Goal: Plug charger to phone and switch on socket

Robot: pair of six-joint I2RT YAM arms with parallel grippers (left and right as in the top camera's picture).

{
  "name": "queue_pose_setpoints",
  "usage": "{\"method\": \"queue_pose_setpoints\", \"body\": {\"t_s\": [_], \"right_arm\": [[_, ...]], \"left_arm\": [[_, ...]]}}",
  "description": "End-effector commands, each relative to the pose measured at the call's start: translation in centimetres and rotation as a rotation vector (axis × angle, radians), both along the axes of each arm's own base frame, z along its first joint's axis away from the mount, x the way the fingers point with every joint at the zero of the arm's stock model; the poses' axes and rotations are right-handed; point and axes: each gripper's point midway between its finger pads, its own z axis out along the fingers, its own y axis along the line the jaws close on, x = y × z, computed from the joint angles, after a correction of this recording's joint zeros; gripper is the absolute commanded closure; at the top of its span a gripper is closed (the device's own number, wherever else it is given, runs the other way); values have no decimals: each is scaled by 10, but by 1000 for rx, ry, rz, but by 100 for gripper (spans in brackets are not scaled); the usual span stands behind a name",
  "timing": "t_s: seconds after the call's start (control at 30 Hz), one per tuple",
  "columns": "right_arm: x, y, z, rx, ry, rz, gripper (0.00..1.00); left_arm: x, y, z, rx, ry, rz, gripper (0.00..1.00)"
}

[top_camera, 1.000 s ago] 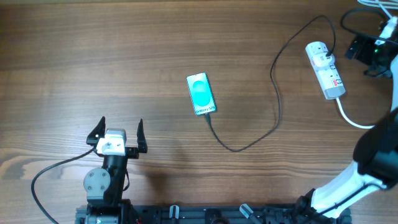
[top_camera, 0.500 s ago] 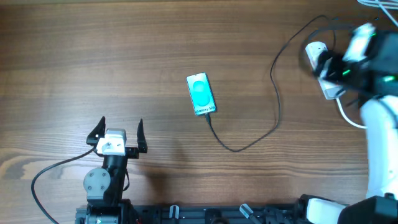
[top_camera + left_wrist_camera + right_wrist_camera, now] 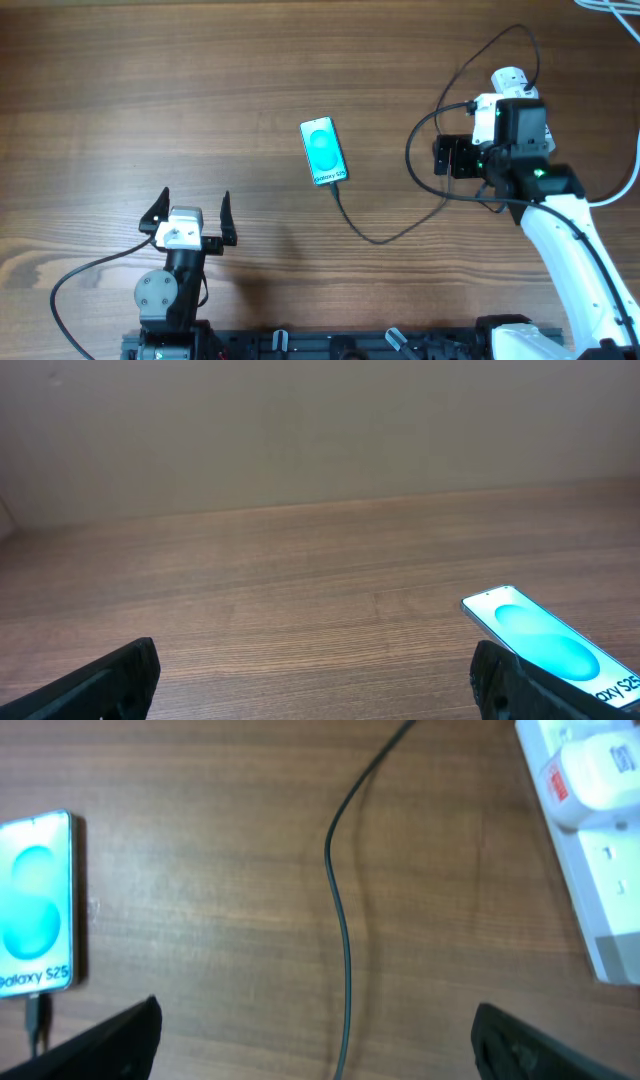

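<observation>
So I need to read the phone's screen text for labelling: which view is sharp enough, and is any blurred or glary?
Right wrist: slightly soft, but "Galaxy S25" on the phone reads clearly, no glare. Overhead: sharp and evenly lit, yet the text is too small. Left wrist: phone cut by the frame edge, text cropped.

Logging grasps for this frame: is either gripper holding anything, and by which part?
Nothing is held. The left gripper and right gripper both stand open with empty jaws; the long thin black charger cable lies ungripped.
</observation>
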Motion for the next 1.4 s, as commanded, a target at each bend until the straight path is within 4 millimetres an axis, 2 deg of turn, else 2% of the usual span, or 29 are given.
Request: {"method": "queue_pose_setpoints", "body": {"t_s": [0.0,0.07,0.23,0.5,0.73,0.97,1.2,1.3,1.37], "right_arm": [[0,19,-14,7,-92,163,0],[5,29,-23,30,-192,222,0],[-2,30,-42,35,-273,229,0],[-42,24,-81,5,-229,233,0],[-64,22,-85,0,-292,234,0],[-81,21,-81,18,-408,211,0],[-96,21,-78,24,-400,217,0],[-103,21,-75,24,-402,217,0],[-101,21,-64,23,-453,219,0]], "left_arm": [[0,1,-2,20,-1,8,0],[0,1,-1,20,-2,8,0],[0,1,-2,20,-1,8,0],[0,1,-2,20,-1,8,0],[0,1,-2,20,-1,8,0],[0,1,-1,20,-2,8,0],[0,1,-1,20,-2,8,0],[0,1,-1,20,-2,8,0],[0,1,-2,20,-1,8,0]]}}
